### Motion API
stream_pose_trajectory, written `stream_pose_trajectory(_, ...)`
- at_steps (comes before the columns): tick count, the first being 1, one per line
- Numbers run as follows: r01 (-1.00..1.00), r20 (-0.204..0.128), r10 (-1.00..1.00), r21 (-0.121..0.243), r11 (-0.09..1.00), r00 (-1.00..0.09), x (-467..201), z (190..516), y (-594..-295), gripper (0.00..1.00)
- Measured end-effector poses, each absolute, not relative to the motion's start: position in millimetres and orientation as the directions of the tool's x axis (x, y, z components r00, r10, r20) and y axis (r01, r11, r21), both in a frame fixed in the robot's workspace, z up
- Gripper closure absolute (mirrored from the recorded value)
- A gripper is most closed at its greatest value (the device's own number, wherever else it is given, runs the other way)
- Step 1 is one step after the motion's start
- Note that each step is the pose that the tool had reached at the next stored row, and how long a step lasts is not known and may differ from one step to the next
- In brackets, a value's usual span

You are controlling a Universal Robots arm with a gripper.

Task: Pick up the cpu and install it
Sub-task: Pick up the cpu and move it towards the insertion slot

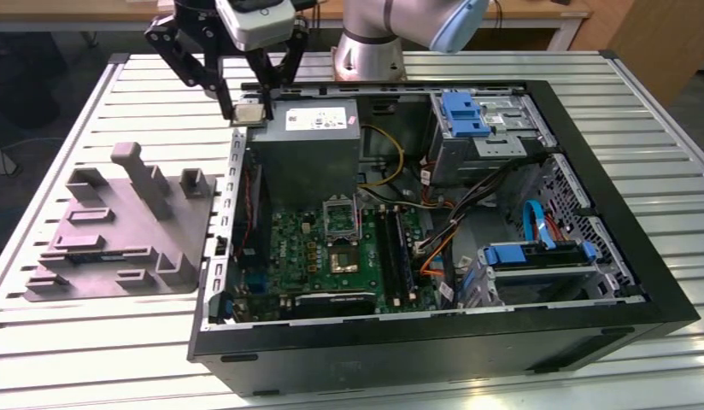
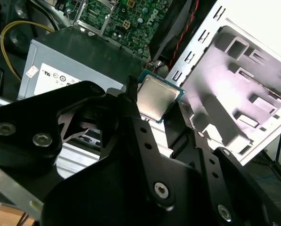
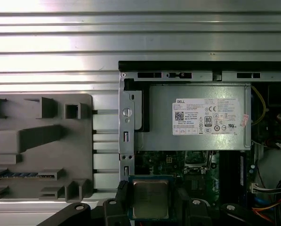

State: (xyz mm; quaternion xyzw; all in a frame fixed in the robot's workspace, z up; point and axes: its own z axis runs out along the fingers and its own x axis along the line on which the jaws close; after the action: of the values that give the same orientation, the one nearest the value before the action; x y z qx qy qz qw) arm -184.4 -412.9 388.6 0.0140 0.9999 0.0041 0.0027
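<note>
Now my pincer (image 2: 156, 101) pinches the cpu (image 2: 158, 94) by two opposite edges; it seems light, stiff, fragile underneath, so edges suit.

Small square cpu (image 2: 155, 97): pale silver-grey metal top, smooth, softly glossy, green board edge. Matt black gripper (image 2: 155, 109) with shiny metal screw heads (image 2: 161, 189). Large grey moulded plastic tray (image 1: 158, 231), matt. Ribbed pale metal table (image 1: 660, 171), satin sheen. Grey sheet-metal power supply box (image 3: 161, 117), white paper label (image 3: 206, 117)
</note>
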Motion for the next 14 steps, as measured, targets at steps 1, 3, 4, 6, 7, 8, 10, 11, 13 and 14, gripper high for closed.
stream_pose_trajectory(1,0.028,-0.005,0.028,0.008,1.0,-1.0,-183,389,-413,0.53)
stream_pose_trajectory(3,0.028,-0.005,0.028,0.008,1.0,-1.0,-182,389,-413,0.53)
stream_pose_trajectory(4,0.028,-0.005,0.028,0.008,1.0,-1.0,-181,389,-413,0.53)
stream_pose_trajectory(6,0.028,-0.005,0.028,0.008,1.0,-1.0,-179,389,-413,0.53)
stream_pose_trajectory(7,0.028,-0.005,0.028,0.008,1.0,-1.0,-178,389,-413,0.53)
stream_pose_trajectory(8,0.028,-0.005,0.028,0.008,1.0,-1.0,-177,389,-413,0.53)
stream_pose_trajectory(10,0.028,-0.005,0.028,0.008,1.0,-1.0,-174,389,-413,0.53)
stream_pose_trajectory(11,0.028,-0.005,0.028,0.008,1.0,-1.0,-173,388,-413,0.53)
stream_pose_trajectory(13,0.028,-0.005,0.028,0.008,1.0,-1.0,-170,388,-413,0.53)
stream_pose_trajectory(14,0.028,-0.005,0.028,0.008,1.0,-1.0,-169,388,-413,0.53)
